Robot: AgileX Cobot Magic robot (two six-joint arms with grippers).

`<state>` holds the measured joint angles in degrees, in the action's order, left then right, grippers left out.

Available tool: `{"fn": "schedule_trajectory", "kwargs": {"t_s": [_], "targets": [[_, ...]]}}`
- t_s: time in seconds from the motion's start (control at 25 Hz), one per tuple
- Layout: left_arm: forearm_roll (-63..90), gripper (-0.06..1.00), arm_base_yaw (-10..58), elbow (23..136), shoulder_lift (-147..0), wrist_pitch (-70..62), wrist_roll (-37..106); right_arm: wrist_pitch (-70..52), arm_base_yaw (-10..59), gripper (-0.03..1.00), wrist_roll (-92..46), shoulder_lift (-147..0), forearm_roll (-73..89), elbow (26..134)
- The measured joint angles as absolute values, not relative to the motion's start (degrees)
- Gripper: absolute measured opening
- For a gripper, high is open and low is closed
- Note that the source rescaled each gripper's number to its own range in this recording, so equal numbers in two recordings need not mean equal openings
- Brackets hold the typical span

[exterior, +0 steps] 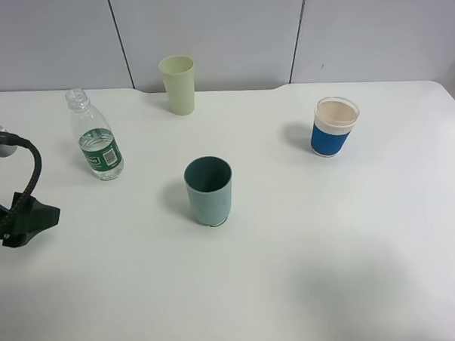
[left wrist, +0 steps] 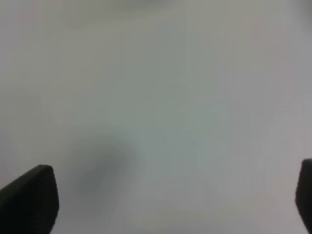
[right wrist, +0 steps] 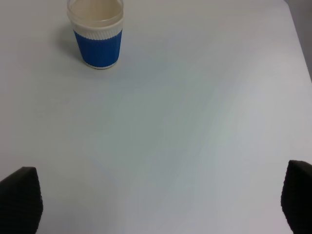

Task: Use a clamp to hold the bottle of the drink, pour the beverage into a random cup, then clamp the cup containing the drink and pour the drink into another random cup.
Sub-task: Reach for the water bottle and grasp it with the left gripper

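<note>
Both claws are wide open and hold nothing. The left claw [left wrist: 168,202] is over bare tabletop [exterior: 330,272] at the left edge; the right claw [right wrist: 158,200] is well short of the blue-sleeved cup [right wrist: 96,36]. The bottle [exterior: 98,138] stands upright on the left, capless. I judge it light, thin-walled and crushable, so grip it gently at mid-label. The teal cup [exterior: 209,191] sits at centre and looks stiffer; take it mid-wall. The yellow-green cup [exterior: 178,84] is near the back edge. Everything is well apart, with ample swing room in front.
</note>
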<state>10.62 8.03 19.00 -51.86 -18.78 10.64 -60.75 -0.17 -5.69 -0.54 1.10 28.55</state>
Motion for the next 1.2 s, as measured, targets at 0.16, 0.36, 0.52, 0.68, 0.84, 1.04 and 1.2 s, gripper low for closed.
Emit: {"fn": "schedule_trajectory", "kwargs": {"t_s": [0.16,0.36,0.52,0.68,0.84,1.04,1.2], "targets": [[11.79,1.0,8.03,16.2,-51.86,-10.83,9.05,-60.75,-0.17,1.0,-5.69,-0.54,1.1,28.55],[11.02,1.0,8.03,15.23,-52.17,-4.98,5.84,-60.75,-0.17,1.0,-5.69,-0.54,1.1,28.55],[9.65,1.0,8.03,13.88,-55.48,-0.3,2.31,-60.75,-0.17,1.0,-5.69,-0.54,1.1,28.55],[8.61,1.0,8.03,13.63,-61.28,5.07,1.39,-60.75,-0.17,1.0,-5.69,-0.54,1.1,28.55],[5.64,1.0,8.03,13.63,-67.79,10.7,-1.3,-60.75,-0.17,1.0,-5.69,-0.54,1.1,28.55],[-1.48,1.0,8.03,12.12,-75.04,21.64,-6.38,-60.75,-0.17,1.0,-5.69,-0.54,1.1,28.55],[-5.36,1.0,8.03,11.74,-79.74,30.24,-9.76,-60.75,-0.17,1.0,-5.69,-0.54,1.1,28.55]]}}
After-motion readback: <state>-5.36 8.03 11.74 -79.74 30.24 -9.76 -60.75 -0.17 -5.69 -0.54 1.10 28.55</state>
